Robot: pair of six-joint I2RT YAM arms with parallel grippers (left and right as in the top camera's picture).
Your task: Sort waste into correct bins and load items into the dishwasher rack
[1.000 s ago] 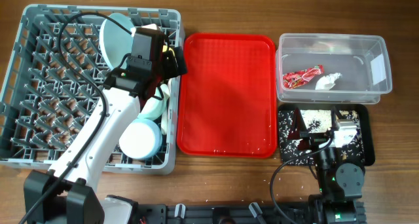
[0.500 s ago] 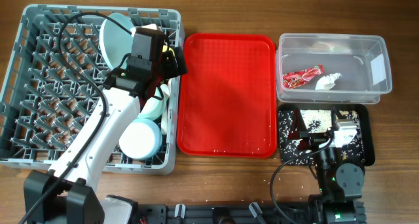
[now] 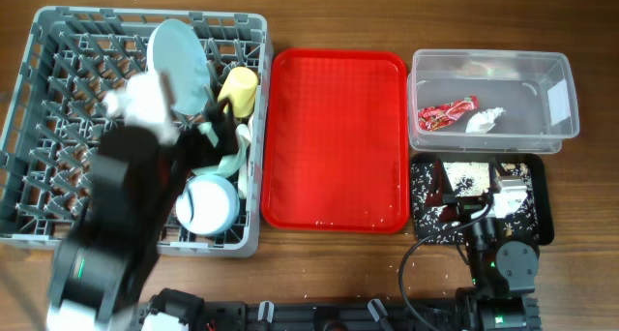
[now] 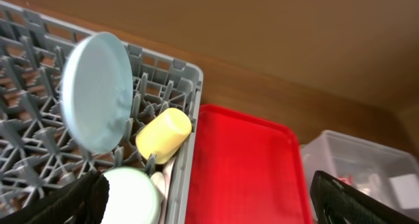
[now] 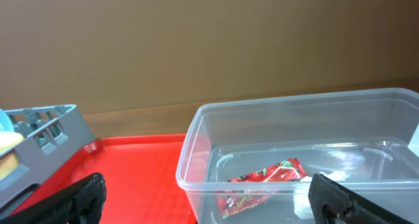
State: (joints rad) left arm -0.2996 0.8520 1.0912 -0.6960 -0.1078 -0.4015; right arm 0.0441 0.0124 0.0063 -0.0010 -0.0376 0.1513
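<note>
Left arm (image 3: pixel 118 207) black and white, right arm (image 3: pixel 500 260) black, cabled

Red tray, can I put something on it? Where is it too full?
Yes: the red tray, between the grey rack and the clear tub, is bare. The rack's right side is crowded with a plate, cup and bowls.

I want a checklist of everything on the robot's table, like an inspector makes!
Surface: wooden table, no damage seen.
Job's things: plate upright in the rack, yellow cup on its side beside it, bowl in the rack too; red wrapper and tissue in the clear tub; crumbs in the black tray.
Clutter: red serving tray between rack and tub.
Grippers: left tool open, empty, blurred overhead; right tool open, empty.
Cables: black cable looped in front of the black tray.
Surroundings: plain brown backdrop.
</note>
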